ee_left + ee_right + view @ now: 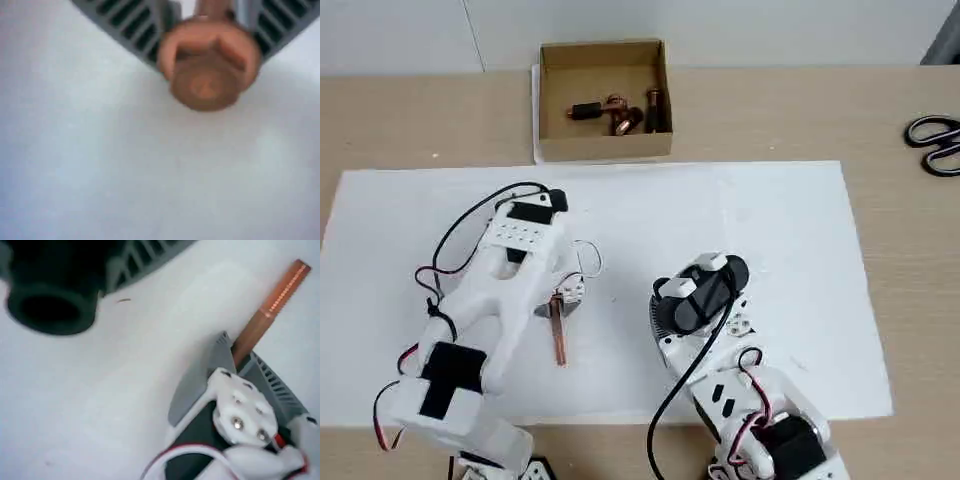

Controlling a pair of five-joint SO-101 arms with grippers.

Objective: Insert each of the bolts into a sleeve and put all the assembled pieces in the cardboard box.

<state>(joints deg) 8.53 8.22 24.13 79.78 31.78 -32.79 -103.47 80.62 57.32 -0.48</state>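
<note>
My left gripper (pixel 558 308) is shut on a copper bolt (pixel 560 340), which lies low over the white paper with its threaded end toward the table's front. The left wrist view has the bolt's hexagonal head (pixel 210 75) pinched between ribbed grey fingers (pixel 130 30). My right gripper (pixel 75 270) holds a black sleeve (pixel 50 307), its open bore facing the camera. From that wrist, the bolt (pixel 272 305) and the left gripper (pixel 235 365) appear a short way off. The cardboard box (pixel 603 146) at the back holds several assembled pieces (pixel 620 112).
A white paper sheet (pixel 770 230) covers the table's middle. Black-handled scissors (pixel 935 140) lie at the far right edge. The right arm's body (pixel 705 300) stands about a hand's width right of the bolt.
</note>
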